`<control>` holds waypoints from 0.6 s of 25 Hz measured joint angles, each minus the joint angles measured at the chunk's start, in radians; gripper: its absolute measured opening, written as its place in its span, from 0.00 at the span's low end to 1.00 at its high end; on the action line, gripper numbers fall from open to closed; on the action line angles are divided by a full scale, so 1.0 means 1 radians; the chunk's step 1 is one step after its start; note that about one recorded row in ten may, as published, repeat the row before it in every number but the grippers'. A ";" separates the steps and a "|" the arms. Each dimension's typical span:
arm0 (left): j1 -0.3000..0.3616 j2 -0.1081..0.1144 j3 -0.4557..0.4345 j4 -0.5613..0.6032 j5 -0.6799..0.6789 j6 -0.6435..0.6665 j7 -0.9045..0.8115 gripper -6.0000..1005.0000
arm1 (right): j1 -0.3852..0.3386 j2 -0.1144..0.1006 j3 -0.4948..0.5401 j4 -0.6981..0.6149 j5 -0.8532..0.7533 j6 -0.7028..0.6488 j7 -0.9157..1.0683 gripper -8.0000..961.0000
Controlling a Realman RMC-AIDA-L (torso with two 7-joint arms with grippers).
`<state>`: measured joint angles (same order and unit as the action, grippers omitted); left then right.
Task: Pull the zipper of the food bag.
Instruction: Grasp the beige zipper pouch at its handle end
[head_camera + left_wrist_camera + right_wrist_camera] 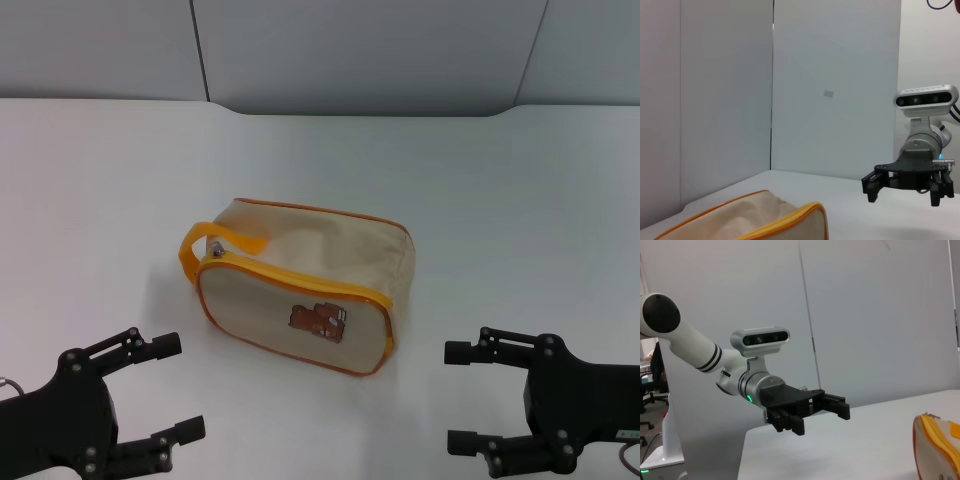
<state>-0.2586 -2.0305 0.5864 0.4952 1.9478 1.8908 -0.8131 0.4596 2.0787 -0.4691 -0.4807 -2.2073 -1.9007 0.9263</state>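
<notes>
Step in hand: approach had not begun; neither tool touched the food bag (300,295), so the zipper was judged not yet pulled.
Food bag: it lay on its side mid-worktop (500,200), bear-print face toward the robot, loop handle (215,250) at the end on the robot's left.
Zipper (300,281): the orange track ran along the upper front edge; a small silver pull tab (214,250) sat at the handle end, beneath the loop.
Left tool (185,388): released, fingers spread, low at the near left of the worktop, apart from the bag.
Right tool (455,397): released, fingers spread, near right, also apart from the bag.
Next move, as judged: one tool would brace the bag body; the other, probably the left, would pinch the tab and draw it along the track toward the far end.
Caution: the tab was small and partly under the loop.
</notes>
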 joint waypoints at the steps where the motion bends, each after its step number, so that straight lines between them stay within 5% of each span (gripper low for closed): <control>1: -0.001 0.000 0.000 0.001 0.000 0.002 0.000 0.83 | 0.000 0.000 0.000 0.001 0.003 0.001 0.000 0.88; 10: 0.001 -0.001 -0.006 0.008 0.000 0.002 0.009 0.82 | 0.000 0.001 0.000 0.009 0.014 0.002 -0.020 0.87; 15: 0.007 -0.020 -0.143 -0.010 -0.017 -0.096 0.050 0.82 | -0.016 0.001 0.001 0.011 0.038 0.001 -0.023 0.87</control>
<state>-0.2518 -2.0502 0.4432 0.4857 1.9304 1.7950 -0.7631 0.4440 2.0801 -0.4682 -0.4692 -2.1691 -1.8995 0.9032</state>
